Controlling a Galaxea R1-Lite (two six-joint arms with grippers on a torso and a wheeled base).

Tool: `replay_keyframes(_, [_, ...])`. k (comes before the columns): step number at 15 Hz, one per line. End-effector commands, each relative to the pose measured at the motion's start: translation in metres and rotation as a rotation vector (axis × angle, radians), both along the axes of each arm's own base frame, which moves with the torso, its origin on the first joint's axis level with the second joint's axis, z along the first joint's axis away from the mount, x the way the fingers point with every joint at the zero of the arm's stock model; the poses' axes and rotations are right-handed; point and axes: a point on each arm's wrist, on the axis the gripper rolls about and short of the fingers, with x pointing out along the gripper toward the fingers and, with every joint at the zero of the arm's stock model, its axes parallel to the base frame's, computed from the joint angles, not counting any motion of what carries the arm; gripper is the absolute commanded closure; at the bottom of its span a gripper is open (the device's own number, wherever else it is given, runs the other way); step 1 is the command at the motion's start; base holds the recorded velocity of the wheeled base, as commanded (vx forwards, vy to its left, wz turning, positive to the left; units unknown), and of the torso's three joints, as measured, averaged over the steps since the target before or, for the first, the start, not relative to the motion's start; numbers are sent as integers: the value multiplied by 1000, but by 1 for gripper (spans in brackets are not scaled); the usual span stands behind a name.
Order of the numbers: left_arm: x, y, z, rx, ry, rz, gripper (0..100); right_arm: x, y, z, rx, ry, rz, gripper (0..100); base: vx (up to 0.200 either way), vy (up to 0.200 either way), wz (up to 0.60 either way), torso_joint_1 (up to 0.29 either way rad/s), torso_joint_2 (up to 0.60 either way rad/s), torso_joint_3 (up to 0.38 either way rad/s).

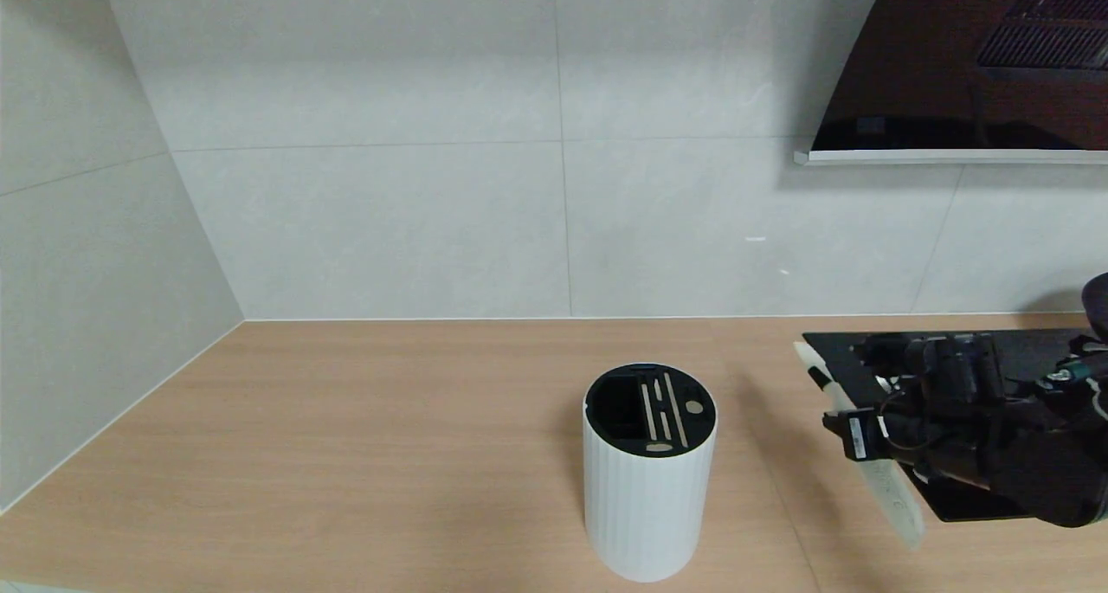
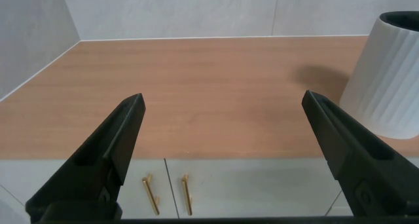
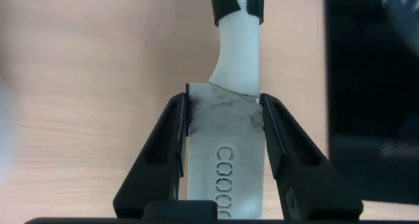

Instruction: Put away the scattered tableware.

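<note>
The white knife [image 3: 226, 129] sits clenched by its blade, close to the handle, between the right gripper's [image 1: 855, 437] jaws at three o'clock of the ribbed holder [image 1: 647, 498]. It seems to be lifted off the wooden counter [image 1: 389, 420], likely leaving the tip free for the slotted top. The left gripper [image 2: 222, 152] hangs spread and empty at six o'clock, with grey tiled walls [image 1: 389, 212] behind.

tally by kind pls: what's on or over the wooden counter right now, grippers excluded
White ribbed cylindrical holder with slotted black top: 1
White knife with black band, clamped in the right gripper: 1
Black flat cooktop panel: 1
Total: 3
</note>
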Motion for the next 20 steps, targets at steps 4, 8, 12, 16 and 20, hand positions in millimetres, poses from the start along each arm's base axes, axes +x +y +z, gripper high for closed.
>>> replay_keyframes(4, [0, 0, 0, 9, -1, -4, 0, -30, 61, 121, 124, -312, 206, 100, 0, 0, 0, 0, 0, 0])
replay_keyframes(8, [-14, -3, 49, 12, -63, -155, 0, -32, 74, 157, 177, -428, 255, 100, 0, 0, 0, 0, 0, 0])
replay_keyframes(12, [28, -9, 145, -55, 142, -413, 0, -34, 90, 171, 200, -473, 300, 100, 0, 0, 0, 0, 0, 0])
replay_keyframes(16, [145, -30, 193, -164, 289, -656, 0, -48, 108, 171, 213, -457, 310, 100, 0, 0, 0, 0, 0, 0])
replay_keyframes(20, [211, -82, 178, -496, 379, -821, 0, -66, 136, 164, 275, -416, 302, 100, 0, 0, 0, 0, 0, 0])
